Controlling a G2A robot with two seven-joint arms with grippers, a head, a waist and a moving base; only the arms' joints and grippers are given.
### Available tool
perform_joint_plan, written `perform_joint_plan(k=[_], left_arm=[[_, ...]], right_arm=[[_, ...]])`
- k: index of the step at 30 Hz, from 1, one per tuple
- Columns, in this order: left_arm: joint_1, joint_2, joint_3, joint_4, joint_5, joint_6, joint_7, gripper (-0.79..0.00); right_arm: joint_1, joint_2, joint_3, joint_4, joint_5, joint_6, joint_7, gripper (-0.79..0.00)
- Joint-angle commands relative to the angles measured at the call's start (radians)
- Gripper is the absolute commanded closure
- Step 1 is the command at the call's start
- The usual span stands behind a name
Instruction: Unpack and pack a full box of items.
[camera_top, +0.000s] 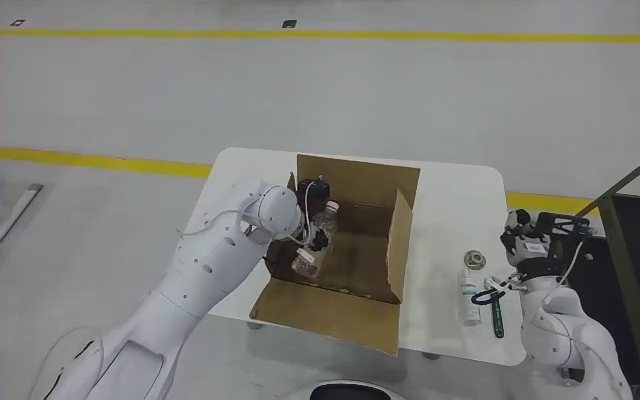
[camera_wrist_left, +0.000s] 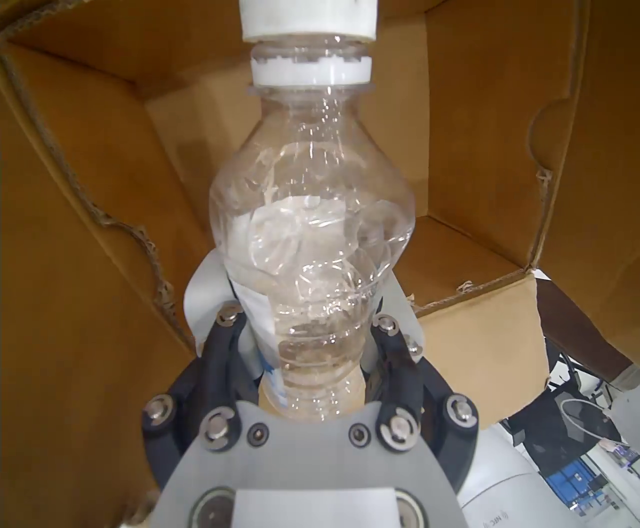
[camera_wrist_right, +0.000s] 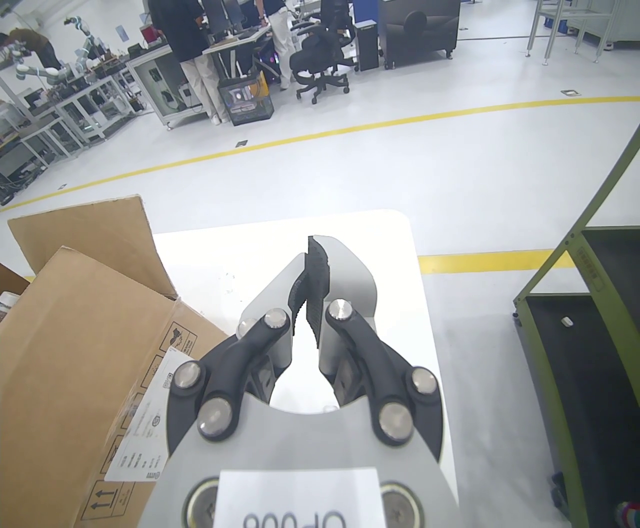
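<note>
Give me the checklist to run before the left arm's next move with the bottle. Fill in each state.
1. Grip: left gripper has its jaws shut on the clear bottle, low on its body: ok.
2. White cap on the neck: ok.
3. Cardboard box flaps open, walls apart from the bottle: ok.
4. What lies in the box under the bottle: cannot tell.
5. Right gripper jaws shut, empty, at the table's right edge: ok.
6. Bare table between the box and the small items: ok.
</note>
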Motion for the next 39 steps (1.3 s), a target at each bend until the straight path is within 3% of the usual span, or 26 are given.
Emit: perform_joint_plan(k=[1, 14, 16, 17, 18, 19, 31, 34, 39], left_arm=[[-0.007, -0.005, 0.012, 0.023, 0.006, 0.006, 0.001, 0.0], [-0.043, -0.058, 0.081, 0.237, -0.035, 0.017, 0.073, 0.0], [-0.056, -0.067, 0.099, 0.265, -0.01, 0.023, 0.094, -0.062], [-0.059, -0.072, 0.103, 0.275, -0.012, 0.027, 0.098, -0.185], [-0.063, -0.076, 0.105, 0.284, -0.02, 0.026, 0.097, -0.523], [-0.069, -0.079, 0.109, 0.292, -0.017, 0.025, 0.096, -0.785], [-0.098, -0.104, 0.112, 0.364, -0.038, 0.009, 0.107, -0.785], [-0.106, -0.105, 0.102, 0.333, -0.058, -0.034, 0.102, -0.785], [-0.105, -0.095, 0.069, 0.195, -0.098, -0.121, 0.062, -0.785]], right_arm=[[0.0, 0.0, 0.0, 0.0, -0.002, 0.0, 0.0, 0.0], [-0.002, -0.002, -0.005, -0.001, 0.006, 0.032, -0.01, 0.0], [-0.004, -0.002, -0.005, -0.002, 0.006, 0.032, -0.012, 0.0], [-0.004, -0.002, -0.004, -0.001, 0.007, 0.033, -0.013, 0.0], [-0.005, -0.002, -0.004, -0.002, 0.007, 0.034, -0.014, 0.0], [-0.006, -0.002, -0.003, -0.002, 0.008, 0.035, -0.015, 0.0], [-0.002, -0.002, -0.002, 0.006, 0.013, 0.031, -0.01, 0.0], [0.001, -0.002, 0.0, 0.008, 0.015, 0.032, -0.007, 0.0], [0.007, -0.001, 0.005, 0.014, 0.021, 0.028, -0.005, 0.0]])
